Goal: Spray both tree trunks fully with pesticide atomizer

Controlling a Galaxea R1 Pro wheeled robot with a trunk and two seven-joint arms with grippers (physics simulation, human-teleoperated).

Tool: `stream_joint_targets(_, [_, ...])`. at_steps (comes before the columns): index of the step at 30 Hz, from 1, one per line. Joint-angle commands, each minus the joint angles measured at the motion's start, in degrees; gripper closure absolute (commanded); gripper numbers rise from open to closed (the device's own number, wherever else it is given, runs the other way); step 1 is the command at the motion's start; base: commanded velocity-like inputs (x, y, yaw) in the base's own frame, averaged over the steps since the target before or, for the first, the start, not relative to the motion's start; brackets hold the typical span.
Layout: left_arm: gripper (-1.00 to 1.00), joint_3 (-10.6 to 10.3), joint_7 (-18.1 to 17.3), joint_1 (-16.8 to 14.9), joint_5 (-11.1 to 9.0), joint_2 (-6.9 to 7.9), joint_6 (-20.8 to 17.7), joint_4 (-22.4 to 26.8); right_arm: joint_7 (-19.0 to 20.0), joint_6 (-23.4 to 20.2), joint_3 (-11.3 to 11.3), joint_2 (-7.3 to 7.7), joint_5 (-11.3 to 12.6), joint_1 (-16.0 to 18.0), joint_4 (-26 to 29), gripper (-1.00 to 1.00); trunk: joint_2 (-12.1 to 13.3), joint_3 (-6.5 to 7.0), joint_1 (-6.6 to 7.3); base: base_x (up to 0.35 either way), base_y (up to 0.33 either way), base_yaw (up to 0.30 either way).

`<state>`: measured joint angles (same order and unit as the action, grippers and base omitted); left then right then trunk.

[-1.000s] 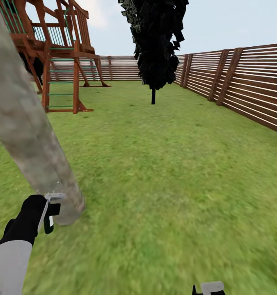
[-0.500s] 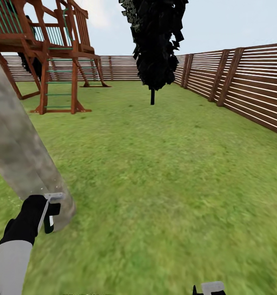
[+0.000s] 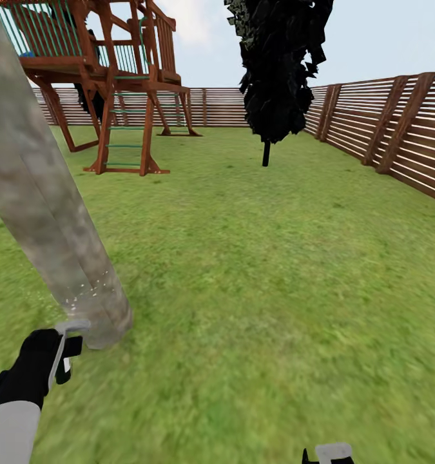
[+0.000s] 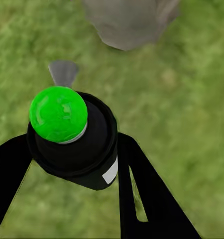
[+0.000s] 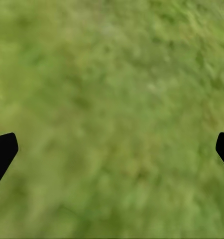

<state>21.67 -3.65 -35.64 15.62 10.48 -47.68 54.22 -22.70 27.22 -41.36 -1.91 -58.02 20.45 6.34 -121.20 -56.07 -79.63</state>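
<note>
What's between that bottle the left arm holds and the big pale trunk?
In the left wrist view, bare grass separates the atomizer from the trunk.

The thick tree trunk with mottled beige-grey bark (image 3: 49, 219) looks rough and matt, dusted near its foot with fine white pesticide speckles (image 3: 88, 290). The green grass lawn (image 3: 275, 270) is a soft, blurry matt texture. The brown horizontal-slat wooden fence (image 3: 397, 135) and the reddish wooden play tower (image 3: 107, 84) show smooth, dull stained timber. The small black atomizer bottle (image 4: 79, 149) looks like smooth matt plastic with a white label, its top a bright green, faintly glossy dome (image 4: 58, 113). The black left gripper (image 4: 74, 199) fingers (image 4: 142, 194) are plain matt
</note>
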Motion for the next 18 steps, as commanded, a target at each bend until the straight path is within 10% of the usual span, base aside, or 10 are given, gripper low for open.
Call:
stream_joint_targets(1, [1.00, 0.2, -0.3, 1.1, 0.6, -0.11, 2.1, -0.9, -0.2, 0.1, -0.4, -0.02, -0.6, 0.0, 0.0, -1.00, 0.0, -0.04, 0.01, 0.009, -0.005, 0.277])
stream_joint_targets(6, [1.00, 0.4, 0.1, 2.1, 0.5, -0.34, 5.8, -7.2, -0.2, 0.1, -0.5, 0.03, -0.6, 0.0, 0.0, -1.00, 0.0, -0.04, 0.01, 0.001, -0.001, 0.089])
stream_joint_targets(8, [1.00, 0.8, 6.5, 2.2, -0.4, -0.78, 14.3, -12.8, -0.2, 0.2, -0.6, 0.14, -0.6, 0.0, 0.3, -1.00, 0.0, -0.04, 0.01, 0.215, -0.160, 0.000])
stream_joint_targets(12, [1.00, 0.4, 7.7, 2.2, -8.0, -0.74, 15.1, -14.9, -0.2, 0.2, -0.5, 0.15, -0.6, 0.0, 0.3, -1.00, 0.0, -0.04, 0.01, 0.255, -0.168, 0.000])
stream_joint_targets(18, [1.00, 0.3, 7.9, 2.2, -9.4, -0.46, 15.3, -14.7, -0.2, 0.2, -0.5, 0.07, -0.6, 0.0, 0.3, -1.00, 0.0, -0.04, 0.01, 0.322, -0.039, 0.001])
